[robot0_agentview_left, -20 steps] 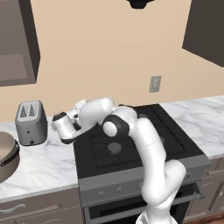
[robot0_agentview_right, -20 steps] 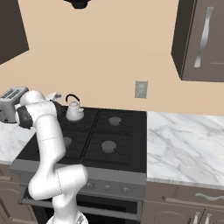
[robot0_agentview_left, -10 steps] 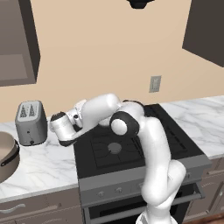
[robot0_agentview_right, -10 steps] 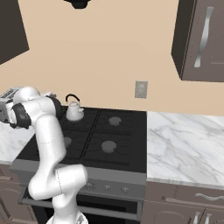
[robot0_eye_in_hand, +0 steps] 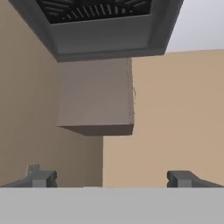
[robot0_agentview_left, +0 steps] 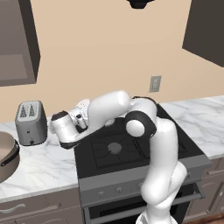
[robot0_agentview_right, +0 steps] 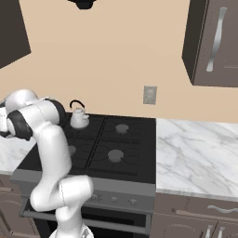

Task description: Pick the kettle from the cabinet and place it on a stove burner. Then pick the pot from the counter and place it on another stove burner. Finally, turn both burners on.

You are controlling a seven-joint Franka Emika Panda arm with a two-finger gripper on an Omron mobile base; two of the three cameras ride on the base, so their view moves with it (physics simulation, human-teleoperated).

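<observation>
White kettle (robot0_agentview_right: 79, 116) stood on the back left burner (robot0_agentview_right: 80, 124) of the black cooktop (robot0_agentview_right: 135, 153). Tan pot (robot0_agentview_left: 6, 156) sat on the marble counter (robot0_agentview_left: 37, 168), left of a toaster (robot0_agentview_left: 30, 122). Gripper (robot0_eye_in_hand: 111, 178) had fingers spread wide, holding nothing.

The counter (robot0_agentview_left: 35, 168) is white marble with grey veins and runs on both sides of the black cooktop (robot0_agentview_right: 114, 144). On its left stretch the toaster (robot0_agentview_left: 30, 122) stands at 11 o'clock, the pot (robot0_agentview_left: 6, 155) at 9. The kettle (robot0_agentview_right: 78, 116) sits on the cooktop's 10 o'clock burner.
</observation>
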